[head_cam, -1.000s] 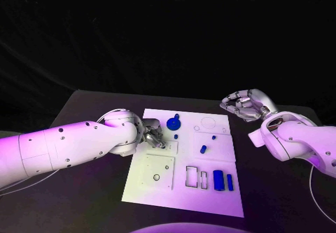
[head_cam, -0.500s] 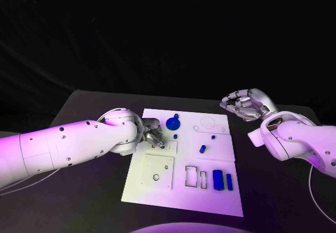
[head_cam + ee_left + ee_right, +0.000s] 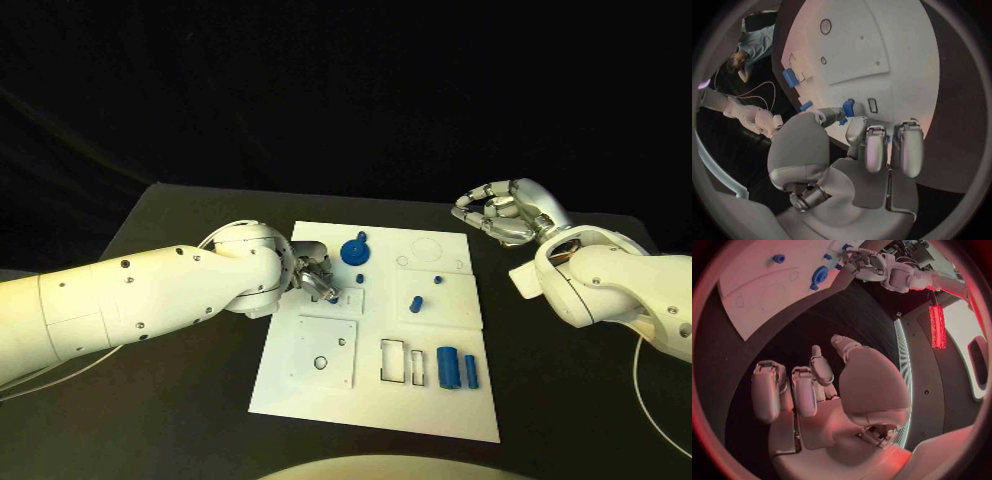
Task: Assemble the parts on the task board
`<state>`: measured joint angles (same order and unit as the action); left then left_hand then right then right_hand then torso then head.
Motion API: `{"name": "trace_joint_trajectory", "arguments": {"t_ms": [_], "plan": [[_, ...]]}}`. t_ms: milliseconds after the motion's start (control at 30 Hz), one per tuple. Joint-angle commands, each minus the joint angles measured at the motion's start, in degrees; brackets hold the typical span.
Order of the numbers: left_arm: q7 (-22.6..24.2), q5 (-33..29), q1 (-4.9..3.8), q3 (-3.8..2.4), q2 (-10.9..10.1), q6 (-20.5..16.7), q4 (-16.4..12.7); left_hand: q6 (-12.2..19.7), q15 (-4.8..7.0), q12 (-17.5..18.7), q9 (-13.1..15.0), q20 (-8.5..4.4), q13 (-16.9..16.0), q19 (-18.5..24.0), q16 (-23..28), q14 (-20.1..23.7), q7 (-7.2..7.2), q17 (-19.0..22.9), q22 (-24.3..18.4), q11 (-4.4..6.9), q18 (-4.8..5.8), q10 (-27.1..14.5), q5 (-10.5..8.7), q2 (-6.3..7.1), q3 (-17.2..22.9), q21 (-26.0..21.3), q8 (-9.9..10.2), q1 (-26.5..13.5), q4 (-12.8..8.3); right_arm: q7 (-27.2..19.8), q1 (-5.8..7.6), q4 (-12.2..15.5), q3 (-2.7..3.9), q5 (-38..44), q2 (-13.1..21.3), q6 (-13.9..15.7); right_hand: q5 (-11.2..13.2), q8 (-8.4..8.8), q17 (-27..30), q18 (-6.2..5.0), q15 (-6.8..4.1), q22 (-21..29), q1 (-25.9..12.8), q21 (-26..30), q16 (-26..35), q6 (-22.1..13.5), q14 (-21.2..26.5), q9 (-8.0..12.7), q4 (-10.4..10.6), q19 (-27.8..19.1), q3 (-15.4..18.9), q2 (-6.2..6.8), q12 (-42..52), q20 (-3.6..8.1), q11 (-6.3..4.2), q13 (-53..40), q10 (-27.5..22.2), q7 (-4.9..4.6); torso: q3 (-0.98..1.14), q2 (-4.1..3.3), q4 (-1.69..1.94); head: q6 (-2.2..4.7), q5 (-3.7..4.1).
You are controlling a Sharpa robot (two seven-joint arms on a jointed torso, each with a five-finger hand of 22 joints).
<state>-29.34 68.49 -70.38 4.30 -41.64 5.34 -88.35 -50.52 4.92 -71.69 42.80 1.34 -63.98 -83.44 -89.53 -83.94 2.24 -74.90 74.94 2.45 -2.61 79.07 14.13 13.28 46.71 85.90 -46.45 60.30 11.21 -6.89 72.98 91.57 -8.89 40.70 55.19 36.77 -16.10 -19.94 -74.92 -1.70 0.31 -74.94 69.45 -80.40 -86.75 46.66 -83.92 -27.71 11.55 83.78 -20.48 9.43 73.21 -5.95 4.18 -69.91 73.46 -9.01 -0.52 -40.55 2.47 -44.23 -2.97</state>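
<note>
Here, small blue part [image 3: 333, 296], possibly peg-shaped, pinched in left hand [image 3: 312, 279] fingers [image 3: 856, 131].

White task board [image 3: 433, 405], scattered blue parts [image 3: 449, 370], perhaps 7

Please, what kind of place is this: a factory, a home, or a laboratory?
Probably a robotics laboratory or test cell. A white task board with small blue parts lies on a black table against a dark backdrop, with cables and equipment behind.
</note>
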Motion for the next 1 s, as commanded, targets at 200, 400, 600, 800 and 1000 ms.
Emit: {"name": "trace_joint_trajectory", "arguments": {"t_ms": [200,400,600,800,1000], "plan": [[-0.1,-0.6,0.2,0.19,0.2,1.8,0.1,-1.0,0.5,-0.4,0.1,-0.15,-0.2,-0.5,-0.4,-6.0,-0.95,-14.9,5.3,0.12,0.42,0.5,-0.27,-0.04,2.8,0.2,0.0,-1.0,-3.4,-0.6,-0.04,0.1,0.0,0.1,0.0,0.2,-0.3,-0.25,-5.7,-1.1,-0.3,-7.8,-0.2,0.5,0.4,-0.4,-3.9,-0.1,0.4,-0.4,0.0,-0.22,-0.3,-0.14,0.03,0.1,-0.5,0.04,-0.04,0.03,0.02,-0.08,-0.02],[-0.1,-1.0,0.17,0.18,0.3,1.9,0.4,-1.2,0.57,-0.3,0.1,-0.23,0.0,-0.4,-0.3,-6.0,-1.04,-14.9,5.2,0.2,0.4,0.3,-0.3,0.05,2.0,0.2,0.1,-1.6,-2.5,-0.6,-0.04,0.1,0.0,0.1,0.0,0.3,-0.4,-0.27,-5.8,-1.11,-0.3,-7.8,-0.2,0.5,0.4,-0.4,-3.9,-0.1,0.4,-0.4,0.0,-0.2,-0.4,-0.14,0.03,0.2,-0.6,0.04,-0.03,0.02,0.06,-0.05,0.11],[-0.1,-1.1,0.16,0.18,0.4,2.2,0.5,-1.7,0.66,-0.4,0.1,-0.32,-0.1,-0.5,-0.4,-6.0,-1.17,-15.0,5.3,0.3,0.43,0.3,-0.43,0.61,0.0,0.2,0.2,-2.5,-1.0,-0.6,-0.04,0.0,0.0,0.1,0.0,0.3,-0.4,-0.3,-5.8,-1.12,-0.29,-7.8,-0.2,0.6,0.4,-0.4,-3.9,-0.1,0.5,-0.5,0.0,-0.15,-0.4,-0.14,0.03,0.2,-0.6,0.03,-0.03,0.04,0.03,-0.09,0.08],[-0.1,-1.1,0.16,0.18,0.4,2.8,0.6,-2.1,0.72,-0.4,0.0,-0.38,-0.2,-0.5,-0.4,-6.0,-1.27,-15.0,5.3,0.36,0.43,0.3,-0.5,1.03,-3.6,0.1,0.7,-3.1,1.3,-0.6,-0.04,0.0,0.0,0.1,0.1,0.3,-0.5,-0.32,-5.7,-1.12,-0.29,-7.8,-0.3,0.6,0.4,-0.4,-3.9,-0.1,0.5,-0.5,0.1,-0.11,-0.4,-0.14,0.04,0.3,-0.6,0.03,-0.06,0.04,0.04,-0.12,0.14],[-0.1,-1.1,0.15,0.18,0.5,2.8,0.6,-2.3,0.73,-0.3,0.0,-0.41,-0.2,-0.5,-0.4,-6.0,-1.25,-15.0,5.3,0.35,0.42,0.2,-0.5,0.94,-6.7,0.1,1.0,-2.7,2.9,-0.5,-0.04,0.0,0.0,0.2,0.2,0.2,-0.5,-0.32,-5.7,-1.12,-0.29,-7.8,-0.3,0.6,0.4,-0.4,-3.9,-0.1,0.5,-0.5,0.1,-0.1,-0.4,-0.14,0.04,0.3,-0.6,0.03,-0.04,0.02,0.02,-0.11,0.32]]}}
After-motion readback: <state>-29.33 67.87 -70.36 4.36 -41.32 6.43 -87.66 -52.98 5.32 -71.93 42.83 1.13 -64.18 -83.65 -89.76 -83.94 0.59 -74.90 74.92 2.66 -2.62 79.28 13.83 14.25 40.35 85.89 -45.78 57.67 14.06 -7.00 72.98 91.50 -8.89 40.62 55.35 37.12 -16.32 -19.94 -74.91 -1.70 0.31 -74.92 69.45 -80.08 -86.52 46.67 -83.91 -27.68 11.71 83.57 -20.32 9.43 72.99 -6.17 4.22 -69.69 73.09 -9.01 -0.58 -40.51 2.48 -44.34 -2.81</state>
